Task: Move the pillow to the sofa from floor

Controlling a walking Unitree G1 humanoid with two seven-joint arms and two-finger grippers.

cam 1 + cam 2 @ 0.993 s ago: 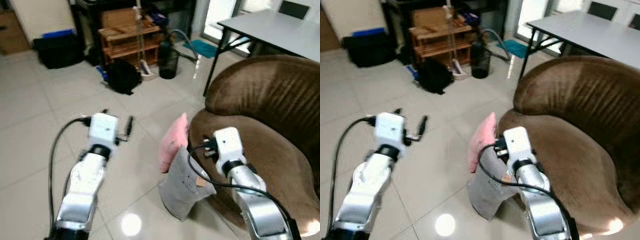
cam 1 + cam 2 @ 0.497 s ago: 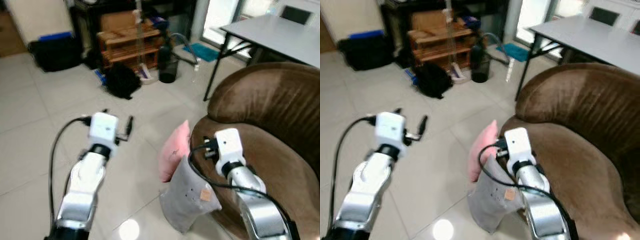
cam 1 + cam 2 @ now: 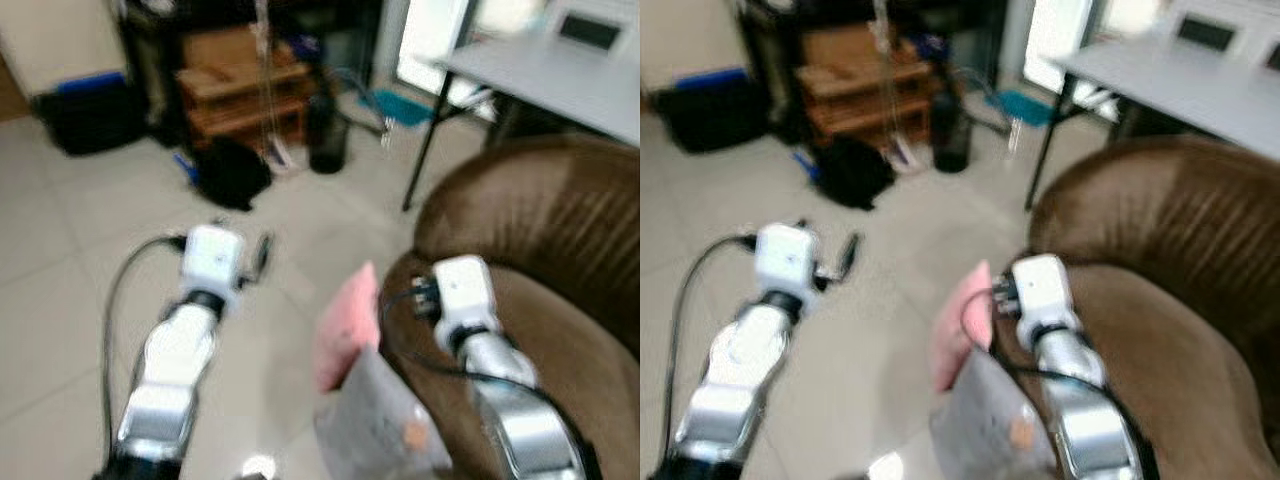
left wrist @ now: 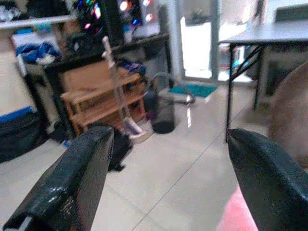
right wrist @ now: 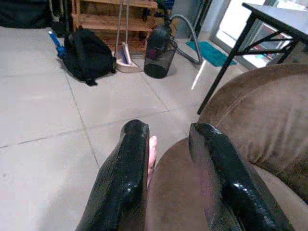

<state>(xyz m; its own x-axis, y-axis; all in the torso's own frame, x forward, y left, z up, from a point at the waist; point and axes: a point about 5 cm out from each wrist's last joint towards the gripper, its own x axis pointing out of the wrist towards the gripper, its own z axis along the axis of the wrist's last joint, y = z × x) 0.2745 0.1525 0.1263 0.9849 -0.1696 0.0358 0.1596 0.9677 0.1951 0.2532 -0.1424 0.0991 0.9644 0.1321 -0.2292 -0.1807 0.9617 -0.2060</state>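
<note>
Room: we look down on a pale tiled floor, with a wooden rack, a black bag and a grey table behind, and the brown sofa on our right.
Change: the view has gone blurred and shifted over the last second, so we judge the camera is moving; the pillows sit lower in the picture than before, and both arms keep their raised pose.
Meaning: we judge the approach is not finished and no grasp has begun.
Pillow: the pink pillow stands on edge on the floor against the sofa front, a grey pillow leaning just before it.
Left gripper: fingers spread wide, empty, above the floor, well apart from the pillow.
Right gripper: fingers parted, holding nothing, over the sofa's front edge; the pink pillow's tip peeks just beside one finger, below it.
</note>
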